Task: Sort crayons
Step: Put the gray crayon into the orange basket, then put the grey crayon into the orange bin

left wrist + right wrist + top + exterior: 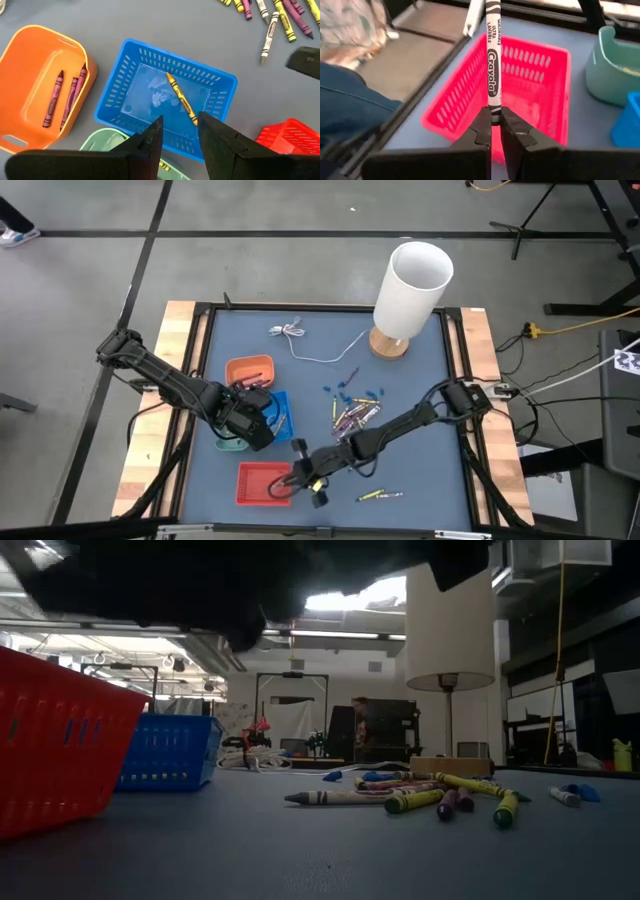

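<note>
**White crayon held over the red basket**

The right gripper (494, 125) is pinched tight on a white paper-wrapped crayon (492, 65), which stands out straight beyond its fingertips above the red slotted plastic basket (540, 95). In the high view this gripper (303, 478) sits at that basket's (255, 483) edge nearest the loose crayons. Those loose crayons (352, 415), mostly yellow and purple, lie in a heap on the blue-grey table (400, 470), well apart from the red basket on its far side from the left arm.

The left gripper (179, 137) hovers with fingers spread and empty over the blue slotted basket (125, 100), next to the red one, where a yellow crayon (181, 100) already lies.

To drop cleanly, the right gripper can probably let go right here, since the crayon's far end seems to be within the rim.
</note>
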Robot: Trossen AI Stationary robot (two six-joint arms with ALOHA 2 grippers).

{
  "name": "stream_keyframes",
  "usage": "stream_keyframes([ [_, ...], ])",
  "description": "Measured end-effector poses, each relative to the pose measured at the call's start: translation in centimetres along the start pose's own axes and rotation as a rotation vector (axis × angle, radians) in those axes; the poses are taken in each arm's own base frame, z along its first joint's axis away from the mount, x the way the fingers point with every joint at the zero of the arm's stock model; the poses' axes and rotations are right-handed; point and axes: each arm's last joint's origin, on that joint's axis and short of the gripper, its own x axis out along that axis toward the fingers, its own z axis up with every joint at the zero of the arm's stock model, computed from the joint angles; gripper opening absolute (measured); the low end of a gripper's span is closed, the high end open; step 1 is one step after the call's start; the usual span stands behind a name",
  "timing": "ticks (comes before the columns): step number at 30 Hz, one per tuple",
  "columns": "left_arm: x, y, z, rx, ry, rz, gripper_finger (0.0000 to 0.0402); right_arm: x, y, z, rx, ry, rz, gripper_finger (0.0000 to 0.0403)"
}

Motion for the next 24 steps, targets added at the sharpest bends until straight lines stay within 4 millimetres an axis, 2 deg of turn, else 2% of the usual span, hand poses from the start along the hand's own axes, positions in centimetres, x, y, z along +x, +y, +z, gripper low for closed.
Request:
stream_keyframes([
  [6,0.0,-0.1,0.0,-0.002,-0.005,-0.005,0.0105,0.3,-0.1,0.1,-0.006,0.021,-0.028,0.0034],
  [14,0.0,-0.1,0.1,-0.005,-0.012,-0.009,0.0105,0.3,-0.1,0.1,-0.006,0.018,-0.029,0.0097],
  [18,0.0,-0.1,0.1,-0.005,-0.015,-0.008,0.0105,0.3,-0.1,0.2,-0.007,0.020,-0.029,0.0115],
  [21,0.0,-0.1,0.1,-0.005,-0.019,-0.006,0.0105,-0.4,-0.1,0.6,-0.010,0.061,-0.026,0.0117],
  [24,0.0,-0.2,0.1,-0.006,-0.025,-0.010,0.0105,-2.0,0.0,1.4,-0.039,0.139,-0.022,0.0117],
])
